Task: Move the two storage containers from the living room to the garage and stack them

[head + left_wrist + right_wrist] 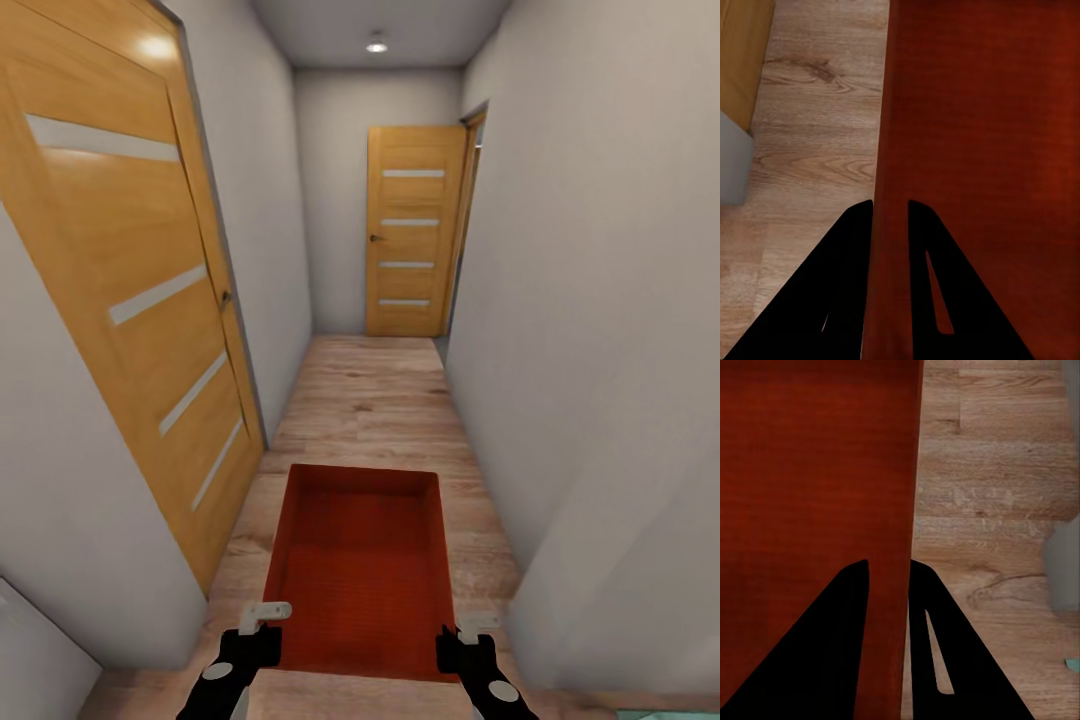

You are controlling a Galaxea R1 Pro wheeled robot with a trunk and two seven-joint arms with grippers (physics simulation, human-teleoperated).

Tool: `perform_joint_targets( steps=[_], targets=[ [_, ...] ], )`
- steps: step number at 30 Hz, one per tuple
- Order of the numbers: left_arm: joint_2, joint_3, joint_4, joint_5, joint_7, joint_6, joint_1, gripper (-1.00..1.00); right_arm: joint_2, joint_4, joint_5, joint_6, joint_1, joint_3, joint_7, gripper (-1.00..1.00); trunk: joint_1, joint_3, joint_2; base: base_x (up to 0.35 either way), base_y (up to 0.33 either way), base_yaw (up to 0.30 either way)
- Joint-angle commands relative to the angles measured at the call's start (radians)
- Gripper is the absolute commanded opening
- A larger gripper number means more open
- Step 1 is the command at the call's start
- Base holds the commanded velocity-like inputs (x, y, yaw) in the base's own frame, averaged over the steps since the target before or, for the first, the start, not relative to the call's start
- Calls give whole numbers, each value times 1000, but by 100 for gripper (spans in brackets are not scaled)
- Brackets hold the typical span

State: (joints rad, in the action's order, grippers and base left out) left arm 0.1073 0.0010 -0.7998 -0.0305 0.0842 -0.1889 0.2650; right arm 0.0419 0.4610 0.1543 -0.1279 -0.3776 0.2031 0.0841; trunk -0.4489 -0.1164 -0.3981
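1. The rust-red storage container (362, 565) hangs level in front of the robot above the wood-plank floor (370, 400) of a narrow hallway, held by both arms. It seems to be one bin; I cannot tell whether a second is nested in it.
2. The left gripper (262, 622) pinches the container's left wall near its near corner. In the left wrist view its fingers (844, 277) straddle the rim (886, 150), one on each side of the wall, clenched on it.
3. The right gripper (462, 635) grasps the right wall the same way, its fingers (847, 637) closed over the rim.
4. Grey walls stand close on both sides. A slatted wooden door (130, 290) lies along the left wall, another wooden door (412, 235) closes the far end, and an opening (470, 220) shows just right of it.
5. The step in hand looks like carrying towards the garage. To do it well, I would:
   - keep both grips at equal height so the bin stays flat;
   - drive centred between the walls;
   - slow down before the far turn so the bin's far corners clear the door frame.
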Motion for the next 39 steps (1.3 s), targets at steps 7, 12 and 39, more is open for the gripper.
perform_joint_targets(
  steps=[7, 12, 39],
  targets=[
    [57, -30, 1, 9, -9, -30, 0, -100, 0, -3, 5, -4, -1, 4, 13, -100, -1, -2, -2, 328, 0, 0],
    [57, -30, 1, 9, -9, -30, 0, -100, 0, -4, 5, -5, -1, 4, 14, -100, -1, -2, -2, 328, 0, 0],
    [57, -30, 1, 9, -9, -30, 0, -100, 0, -5, 5, -4, -1, 6, 13, -100, -1, -2, -2, 329, 0, 0]
  ],
)
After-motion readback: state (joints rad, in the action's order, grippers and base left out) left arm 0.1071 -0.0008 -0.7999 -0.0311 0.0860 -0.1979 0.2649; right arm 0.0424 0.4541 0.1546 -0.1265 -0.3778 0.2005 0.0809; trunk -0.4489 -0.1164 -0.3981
